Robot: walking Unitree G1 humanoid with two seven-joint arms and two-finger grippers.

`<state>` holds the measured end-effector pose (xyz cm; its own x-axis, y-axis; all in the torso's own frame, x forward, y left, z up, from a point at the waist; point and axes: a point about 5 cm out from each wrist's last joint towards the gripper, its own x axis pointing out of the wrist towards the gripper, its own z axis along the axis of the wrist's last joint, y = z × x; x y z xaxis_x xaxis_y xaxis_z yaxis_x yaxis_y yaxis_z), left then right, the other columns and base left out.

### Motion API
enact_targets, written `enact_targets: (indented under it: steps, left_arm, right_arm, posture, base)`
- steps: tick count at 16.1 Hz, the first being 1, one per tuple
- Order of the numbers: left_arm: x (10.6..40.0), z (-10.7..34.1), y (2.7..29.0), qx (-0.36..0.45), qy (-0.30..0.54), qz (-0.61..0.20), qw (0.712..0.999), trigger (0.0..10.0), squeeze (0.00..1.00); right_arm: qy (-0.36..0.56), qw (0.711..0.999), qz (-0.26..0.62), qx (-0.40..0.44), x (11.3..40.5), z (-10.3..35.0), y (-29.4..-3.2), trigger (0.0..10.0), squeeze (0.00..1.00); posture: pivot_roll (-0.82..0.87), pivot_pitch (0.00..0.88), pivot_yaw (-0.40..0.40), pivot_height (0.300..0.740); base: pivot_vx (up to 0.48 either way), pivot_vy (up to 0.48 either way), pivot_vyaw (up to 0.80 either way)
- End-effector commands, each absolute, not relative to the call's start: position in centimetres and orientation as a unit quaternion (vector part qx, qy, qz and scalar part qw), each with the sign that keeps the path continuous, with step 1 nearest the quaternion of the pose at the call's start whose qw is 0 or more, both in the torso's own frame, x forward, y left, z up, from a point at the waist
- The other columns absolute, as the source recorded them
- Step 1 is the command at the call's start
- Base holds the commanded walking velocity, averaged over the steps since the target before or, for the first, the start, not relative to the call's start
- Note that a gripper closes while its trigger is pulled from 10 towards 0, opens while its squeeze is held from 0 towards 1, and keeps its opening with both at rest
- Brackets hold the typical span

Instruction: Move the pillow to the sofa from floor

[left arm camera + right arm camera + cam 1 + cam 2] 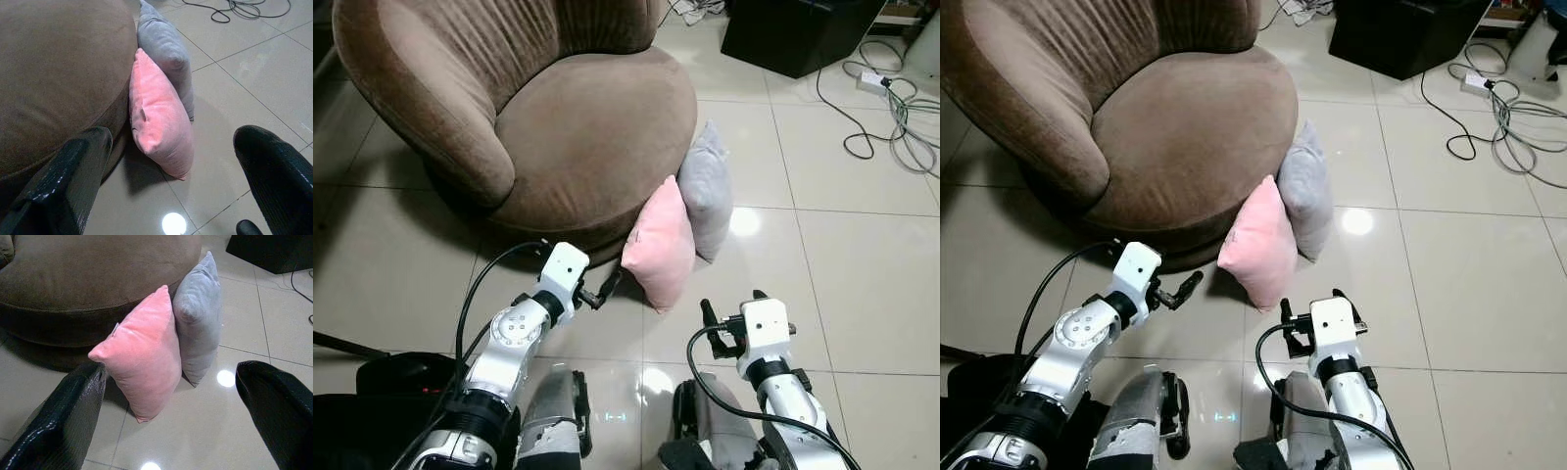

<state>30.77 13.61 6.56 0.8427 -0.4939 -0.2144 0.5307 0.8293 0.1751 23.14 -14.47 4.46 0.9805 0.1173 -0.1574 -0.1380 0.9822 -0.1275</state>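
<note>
While both pillows stand on edge on the tiled floor, you have the pink pillow nearest you, leaning against the front right rim of the round brown sofa. Its far face touches the grey pillow, which also leans on the sofa's curved edge, a little farther and to the right. Neither is on the seat cushion; both rest on their lower corners on the tiles.

Your left gripper is held low just left of the pink pillow's near bottom corner, close to the sofa's base; its fingers are spread apart and hold nothing. Your right gripper sits near you, just right of that same corner and a little nearer than it, fingers likewise parted and empty. In both wrist views the pink pillow lies between the two black fingers, apart from them.

To the right of the pillows you have open tile running out toward the far right, where loose cables and a white power strip lie beside a black cabinet. On the left, the sofa's thick armrest and back curve around the seat, and its shadowed base overhangs the floor near your left arm. A bright ceiling light glints off the tiles just right of the grey pillow.
</note>
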Motion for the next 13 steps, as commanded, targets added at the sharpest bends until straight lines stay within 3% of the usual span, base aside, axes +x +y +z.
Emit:
enact_targets:
  steps: [1, 4, 9, 13]
  left_arm:
    - [30.49, 6.15, 13.59, 0.118, 0.086, -0.273, 0.951, 10.0, 1.0]
    - [30.41, 6.05, 13.58, 0.121, 0.087, -0.276, 0.95, 10.0, 1.0]
    - [30.17, 5.69, 13.39, 0.122, 0.1, -0.287, 0.945, 10.0, 1.0]
    - [30.08, 5.66, 13.33, 0.114, 0.099, -0.282, 0.948, 10.0, 1.0]
  right_arm:
    - [0.082, 0.992, 0.06, -0.069, 22.7, 4.1, -14.53, 10.0, 0.0]
    - [0.08, 0.993, 0.06, -0.069, 22.72, 4.15, -14.48, 10.0, 0.0]
    - [0.081, 0.992, 0.062, -0.068, 22.71, 4.24, -14.36, 10.0, 0.0]
    - [0.08, 0.992, 0.064, -0.068, 22.65, 4.31, -14.34, 10.0, 0.0]
  posture:
    - [0.01, 0.263, 0.029, 0.67]
    - [0.01, 0.263, 0.03, 0.67]
    - [0.02, 0.27, 0.031, 0.67]
    - [0.02, 0.274, 0.029, 0.67]
  base:
    - [0.428, 0.0, 0.0]
    - [0.414, -0.09, 0.0]
    - [0.289, -0.38, 0.0]
    - [0.321, 0.0, 0.0]
